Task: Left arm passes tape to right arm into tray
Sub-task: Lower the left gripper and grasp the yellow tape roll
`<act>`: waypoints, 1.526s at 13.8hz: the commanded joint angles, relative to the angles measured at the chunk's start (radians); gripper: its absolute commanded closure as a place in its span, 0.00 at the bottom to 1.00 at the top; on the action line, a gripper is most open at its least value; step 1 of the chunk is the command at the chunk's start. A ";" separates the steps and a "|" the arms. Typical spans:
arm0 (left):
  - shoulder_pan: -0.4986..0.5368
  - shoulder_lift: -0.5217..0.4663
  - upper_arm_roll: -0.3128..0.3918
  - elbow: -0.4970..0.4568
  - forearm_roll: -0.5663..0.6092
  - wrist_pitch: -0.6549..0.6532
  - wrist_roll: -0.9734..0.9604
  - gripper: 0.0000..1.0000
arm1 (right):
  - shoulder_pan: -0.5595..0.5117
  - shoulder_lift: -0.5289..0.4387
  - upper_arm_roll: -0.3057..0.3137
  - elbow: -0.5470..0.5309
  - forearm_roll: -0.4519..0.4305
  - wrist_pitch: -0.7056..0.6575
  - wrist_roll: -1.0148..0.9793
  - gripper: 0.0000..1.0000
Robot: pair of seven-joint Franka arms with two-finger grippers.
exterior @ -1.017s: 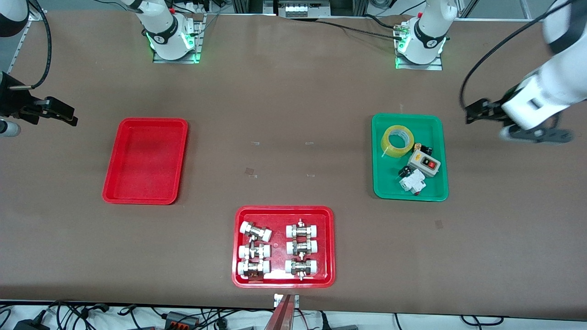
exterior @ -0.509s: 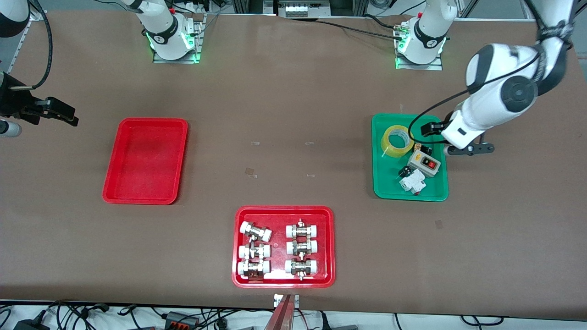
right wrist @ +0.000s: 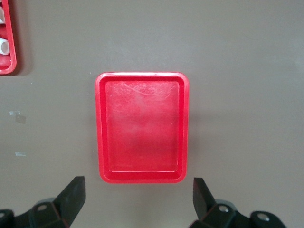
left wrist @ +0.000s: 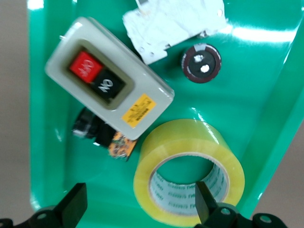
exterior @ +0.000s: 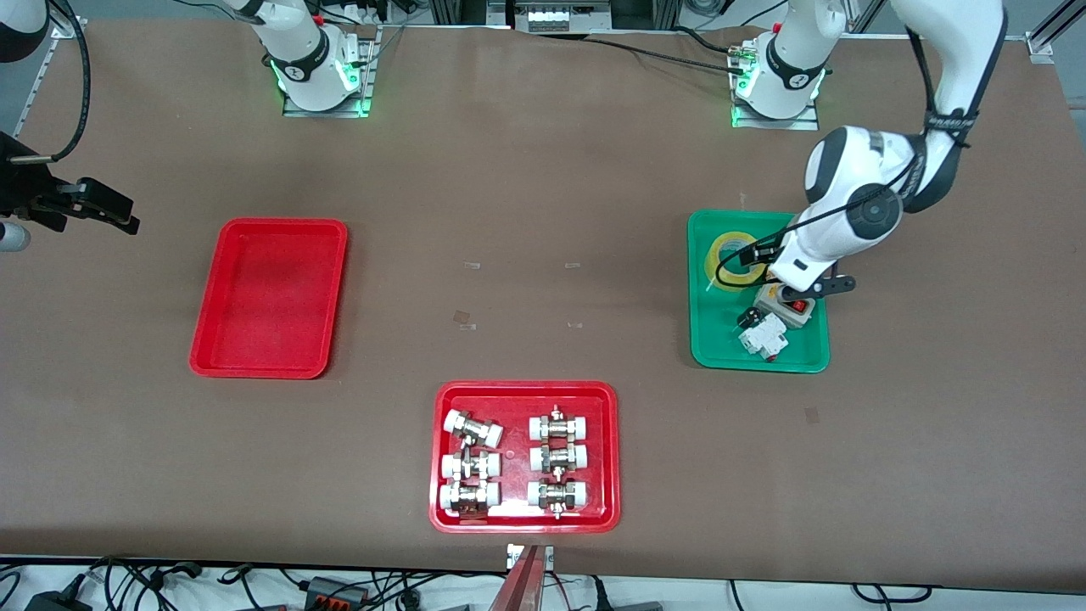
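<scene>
The yellow tape (exterior: 726, 257) lies flat in the green tray (exterior: 721, 352), at the corner nearest the arm bases. My left gripper (exterior: 764, 265) hangs over the tray between the tape and a switch box. In the left wrist view the left gripper (left wrist: 140, 209) is open and empty. One fingertip (left wrist: 205, 202) is over the hole of the tape (left wrist: 190, 166) and the other over bare tray. My right gripper (exterior: 106, 210) waits at the right arm's end of the table, beside the plain red tray (exterior: 254, 367). It (right wrist: 137, 199) is open and empty, with the tray (right wrist: 141, 176) in its view.
The green tray also holds a grey switch box (left wrist: 109, 90) with red and black buttons, a white breaker (exterior: 762, 339) and a small black knob (left wrist: 201, 62). A red tray with pipe fittings (exterior: 524, 389) lies near the front camera.
The left arm swung in from the table's end to over the green tray and came down by the tape. The right arm barely moved.
</scene>
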 commanded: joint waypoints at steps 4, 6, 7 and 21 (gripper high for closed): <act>-0.002 0.008 -0.007 -0.057 -0.018 0.049 -0.005 0.04 | -0.007 0.003 0.004 0.015 0.011 -0.012 -0.011 0.00; -0.002 0.006 -0.009 -0.063 -0.018 0.049 -0.005 0.13 | -0.005 0.003 0.002 0.015 0.011 -0.014 -0.015 0.00; -0.002 0.008 -0.009 -0.063 -0.018 0.049 -0.005 0.21 | -0.005 0.003 0.004 0.015 0.011 -0.014 -0.018 0.00; 0.000 -0.060 -0.061 0.188 -0.020 -0.253 -0.008 0.97 | 0.001 0.000 0.007 0.017 0.005 -0.014 -0.019 0.00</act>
